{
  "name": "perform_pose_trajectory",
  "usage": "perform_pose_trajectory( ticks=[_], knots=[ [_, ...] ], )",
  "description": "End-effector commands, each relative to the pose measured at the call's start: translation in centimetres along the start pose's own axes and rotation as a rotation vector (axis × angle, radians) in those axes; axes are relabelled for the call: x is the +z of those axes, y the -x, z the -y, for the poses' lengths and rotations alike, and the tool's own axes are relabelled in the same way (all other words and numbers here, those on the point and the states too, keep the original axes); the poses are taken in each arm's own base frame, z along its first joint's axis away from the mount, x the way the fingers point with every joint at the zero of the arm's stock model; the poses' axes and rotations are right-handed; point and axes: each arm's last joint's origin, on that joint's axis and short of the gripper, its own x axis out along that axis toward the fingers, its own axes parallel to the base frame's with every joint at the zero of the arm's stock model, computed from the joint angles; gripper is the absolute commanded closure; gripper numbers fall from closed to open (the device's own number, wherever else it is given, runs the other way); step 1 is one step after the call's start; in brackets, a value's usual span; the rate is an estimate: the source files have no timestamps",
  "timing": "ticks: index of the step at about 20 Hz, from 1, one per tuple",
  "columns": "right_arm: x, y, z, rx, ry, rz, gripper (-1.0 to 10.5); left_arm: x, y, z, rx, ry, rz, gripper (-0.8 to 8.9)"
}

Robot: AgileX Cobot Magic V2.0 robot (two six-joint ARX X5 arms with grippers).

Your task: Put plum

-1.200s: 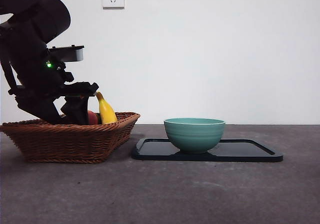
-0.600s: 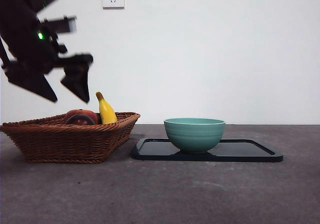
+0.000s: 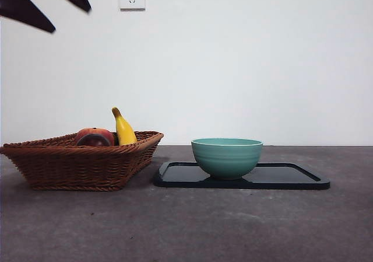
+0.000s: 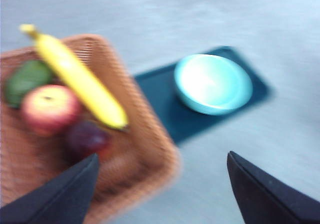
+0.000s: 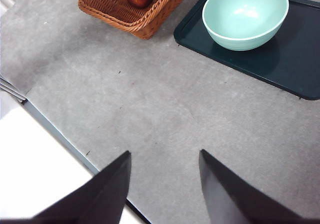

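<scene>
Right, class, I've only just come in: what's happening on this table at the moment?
Nothing is being held. The left gripper hangs open and empty high above the wicker basket, where the plum lies beside a banana. The right gripper waits open over bare table. The teal bowl on its dark tray is empty.

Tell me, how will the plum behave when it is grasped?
The plum looks round and glossy, so it may slip between the fingers. Released, it would probably roll, though the basket and the banana beside it might stop it.
</scene>
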Motion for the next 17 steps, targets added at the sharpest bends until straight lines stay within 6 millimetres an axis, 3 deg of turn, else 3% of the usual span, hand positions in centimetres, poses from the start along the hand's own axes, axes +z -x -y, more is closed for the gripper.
perform_pose_trajectory(
  ticks=[1,6,17],
  knots=[
    [0.3,0.1,-0.1,0.005,0.007,0.017,7.3,-0.2,1.6,0.8,-0.083,0.003,-0.005,4.09],
    [0.3,0.1,-0.1,0.005,-0.002,0.017,7.3,-2.1,3.9,1.8,-0.252,0.03,-0.12,4.1],
    [0.9,0.1,0.0,-0.041,-0.091,0.073,7.2,-2.5,4.1,2.0,-0.295,0.024,-0.152,4.11]
  ],
)
